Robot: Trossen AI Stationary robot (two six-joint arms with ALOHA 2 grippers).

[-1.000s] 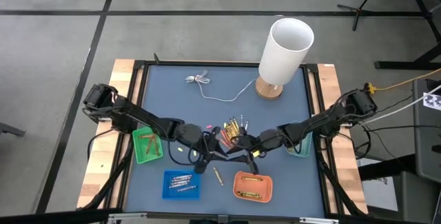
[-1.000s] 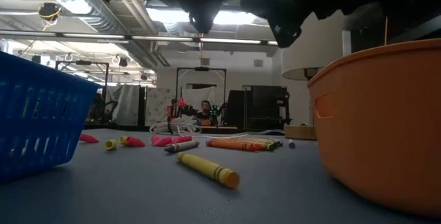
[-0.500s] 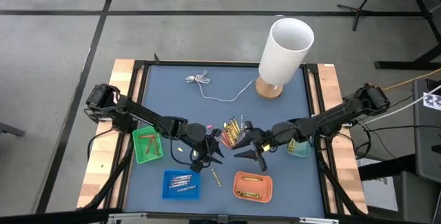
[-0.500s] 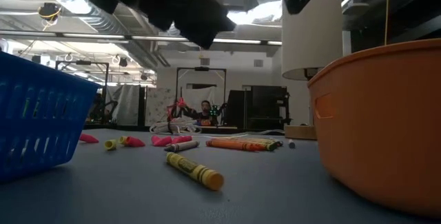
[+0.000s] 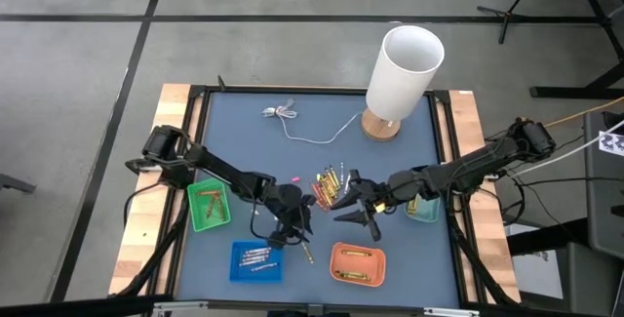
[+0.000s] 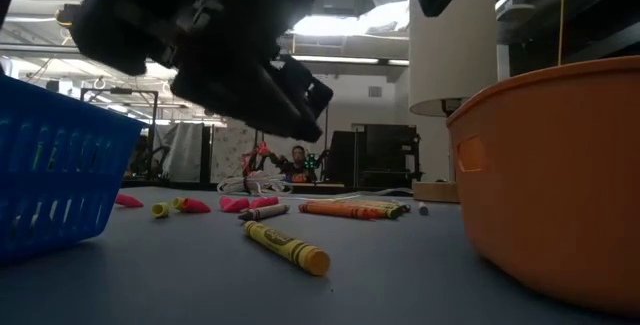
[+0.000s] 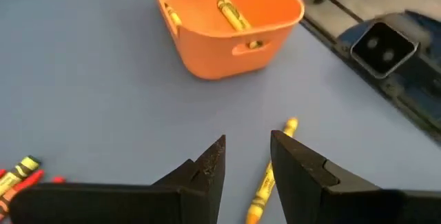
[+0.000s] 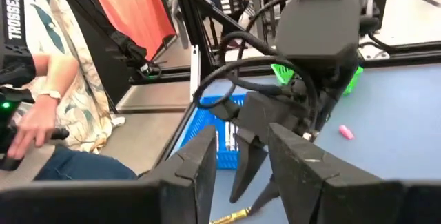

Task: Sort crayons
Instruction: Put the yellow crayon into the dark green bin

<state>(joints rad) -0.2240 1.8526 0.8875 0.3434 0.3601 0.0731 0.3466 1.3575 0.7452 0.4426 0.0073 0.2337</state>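
Observation:
A yellow crayon lies flat on the blue table between the blue tray and the orange tray; it also shows in the low view. My left gripper hangs open just above it. In the left wrist view the crayon lies beside one finger, untouched. My right gripper is open and empty, higher up, near a pile of red, orange and yellow crayons. Pink crayons lie farther back.
The orange tray holds yellow crayons. A green tray stands at the left and a teal tray at the right. A white lamp and a thin white cable are at the back. A person sits beyond the table.
My left gripper has come down and toward the table's near edge, over the yellow crayon. My right gripper has risen a little. The yellow crayon has turned slightly where it lies on the table.

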